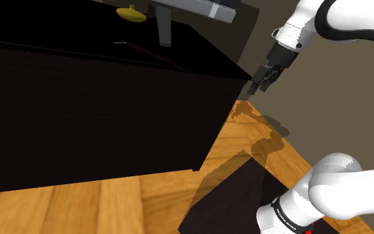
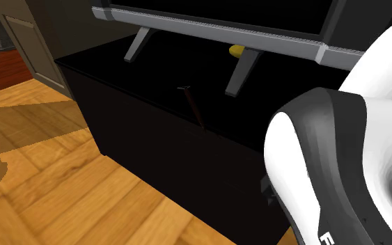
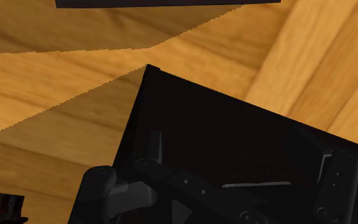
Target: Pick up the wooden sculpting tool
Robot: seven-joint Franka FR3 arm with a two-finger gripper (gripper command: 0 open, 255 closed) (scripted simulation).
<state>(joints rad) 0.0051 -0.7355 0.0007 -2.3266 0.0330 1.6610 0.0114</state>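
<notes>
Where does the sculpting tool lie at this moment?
The sculpting tool lies on the black cabinet, in the shoulder view's upper middle, near the grey screen leg.

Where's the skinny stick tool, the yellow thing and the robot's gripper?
sculpting tool (image 2: 193, 109), second exterior view, middle of its thin shaft.
yellow thing (image 1: 131, 14), shoulder view, middle of its body.
gripper (image 1: 256, 87), shoulder view, between the tips of its fingers.

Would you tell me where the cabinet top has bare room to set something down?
Bare: the cabinet top at the shoulder view's left of the sculpting tool. Crowded: behind it, around the TV leg and yellow object.
</notes>
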